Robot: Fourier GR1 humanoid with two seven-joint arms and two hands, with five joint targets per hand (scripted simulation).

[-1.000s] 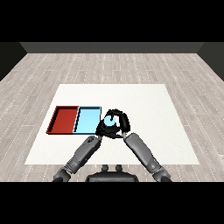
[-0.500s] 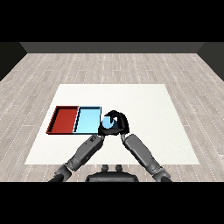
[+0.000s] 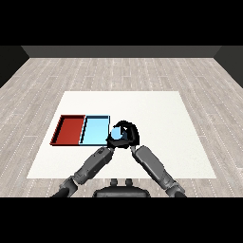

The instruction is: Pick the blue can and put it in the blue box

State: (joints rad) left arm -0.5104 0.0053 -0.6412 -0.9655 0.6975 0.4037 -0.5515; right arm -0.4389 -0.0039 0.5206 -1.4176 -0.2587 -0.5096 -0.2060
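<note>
Right now we see the right hand (image 3: pixel 130 134) curled round the blue can (image 3: pixel 119 135), its black fingers wrapping over the top and far side so that only a patch of light blue shows through. We find the can held just beside the right edge of the light blue tray (image 3: pixel 96 130), at that tray's near right corner, and we cannot tell whether it is over the rim or still short of it.

Our left hand (image 3: pixel 113 142) sits close against the right one, just below the can; its fingers merge with the other hand's dark shape, so we cannot tell whether they are spread or curled.

Both grey forearms come up from the lower corners and meet at the can. The red tray (image 3: pixel 69 129) lies touching the left side of the light blue one. Both of the 2 trays rest on the white worktop (image 3: pixel 156 114), toward its left half.
</note>
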